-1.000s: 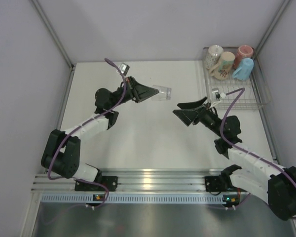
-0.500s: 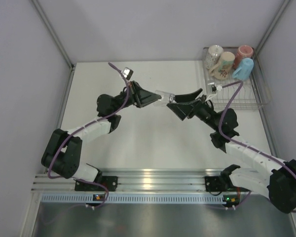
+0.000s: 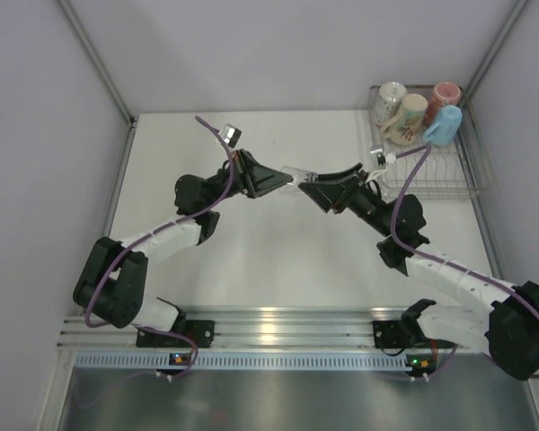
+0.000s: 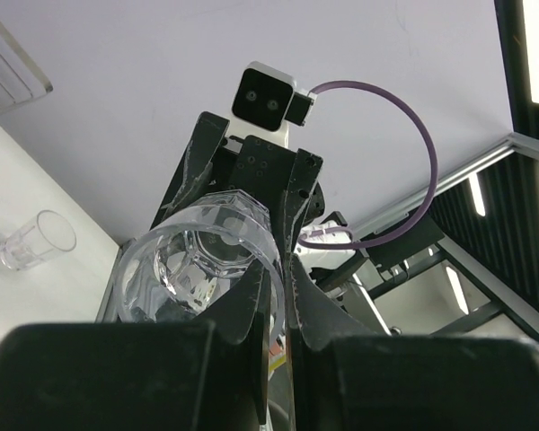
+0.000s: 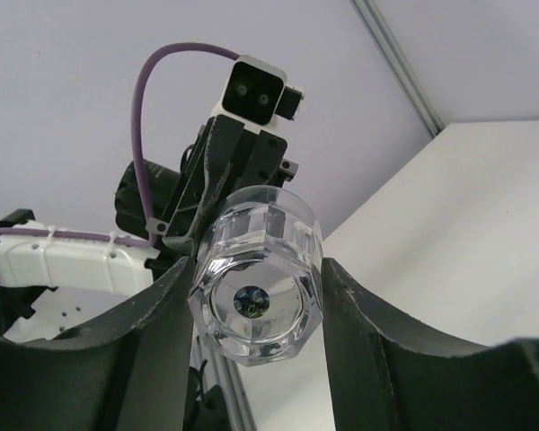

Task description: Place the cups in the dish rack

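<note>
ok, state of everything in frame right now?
Glass: mid-air, between both hands.
Left hand: shut on the glass rim.
Right hand: straddling the glass, grip unclear.
Second glass: on the table, untouched.
Mugs: all four in the dish rack.

Clear glass (image 5: 256,301) sits base-on to the lens, right gripper (image 5: 256,269) with a black finger (image 5: 130,359) against each side, left gripper (image 5: 217,184) on its far end, white camera (image 5: 256,92) and purple cable (image 5: 153,81) above, table (image 5: 458,224) at right.
</note>
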Robot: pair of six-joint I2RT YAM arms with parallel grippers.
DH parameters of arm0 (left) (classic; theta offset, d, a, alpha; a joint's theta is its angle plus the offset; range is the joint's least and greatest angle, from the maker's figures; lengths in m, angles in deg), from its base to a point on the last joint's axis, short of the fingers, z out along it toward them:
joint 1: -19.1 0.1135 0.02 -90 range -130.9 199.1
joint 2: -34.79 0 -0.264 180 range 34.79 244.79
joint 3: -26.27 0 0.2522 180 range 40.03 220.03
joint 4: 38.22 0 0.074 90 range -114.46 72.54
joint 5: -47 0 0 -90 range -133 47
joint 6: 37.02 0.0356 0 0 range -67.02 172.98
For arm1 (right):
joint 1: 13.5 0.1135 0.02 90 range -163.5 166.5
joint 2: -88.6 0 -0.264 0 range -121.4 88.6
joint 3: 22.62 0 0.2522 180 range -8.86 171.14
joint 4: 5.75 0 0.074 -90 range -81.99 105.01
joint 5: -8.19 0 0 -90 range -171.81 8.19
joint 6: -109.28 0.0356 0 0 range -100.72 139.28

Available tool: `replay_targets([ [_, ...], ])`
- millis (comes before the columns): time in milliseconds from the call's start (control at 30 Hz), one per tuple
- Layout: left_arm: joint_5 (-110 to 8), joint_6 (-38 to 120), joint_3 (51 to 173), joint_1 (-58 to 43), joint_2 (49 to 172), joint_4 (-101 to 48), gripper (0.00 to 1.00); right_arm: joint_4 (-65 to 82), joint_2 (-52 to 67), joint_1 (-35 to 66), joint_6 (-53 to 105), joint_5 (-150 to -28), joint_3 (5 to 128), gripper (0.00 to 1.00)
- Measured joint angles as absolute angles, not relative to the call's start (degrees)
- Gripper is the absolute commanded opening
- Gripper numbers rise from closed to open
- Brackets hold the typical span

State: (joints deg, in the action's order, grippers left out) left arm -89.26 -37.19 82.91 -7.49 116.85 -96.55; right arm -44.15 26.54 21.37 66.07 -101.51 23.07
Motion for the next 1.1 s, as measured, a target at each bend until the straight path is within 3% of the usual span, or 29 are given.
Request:
replay_targets([
  [33,-89.11,-37.14,82.69,-7.49,116.76,-96.57,0.08,-44.15,26.54,21.44,66.09,-101.38,23.05,0.16],
  [67,-89.02,-37.14,82.56,-7.53,116.76,-96.64,0.29,-44.13,26.54,21.55,66.05,-101.25,23.05,0.11],
  [133,-88.82,-36.71,82.51,-7.53,116.78,-96.73,0.45,-44.04,26.52,21.68,66.48,-101.16,23.05,0.00],
  [200,-88.78,-36.51,82.47,-7.53,116.78,-96.77,0.63,-43.97,26.54,22.00,67.07,-101.12,23.05,0.00],
  [233,-88.80,-36.29,82.47,-7.53,116.78,-96.86,0.66,-43.58,26.54,22.05,67.12,-101.12,23.07,0.00],
  [533,-89.24,-32.05,82.47,-7.53,116.52,-93.01,0.84,-23.30,27.89,22.11,64.06,-95.80,31.39,0.00],
  [800,-85.33,-9.34,85.49,-7.60,109.13,-59.52,0.98,-5.48,29.42,16.72,60.12,-89.12,35.37,0.00],
  [1100,-72.72,15.10,90.01,-7.64,104.65,-28.44,0.98,17.20,27.44,-1.23,50.18,-79.24,45.80,0.00],
])
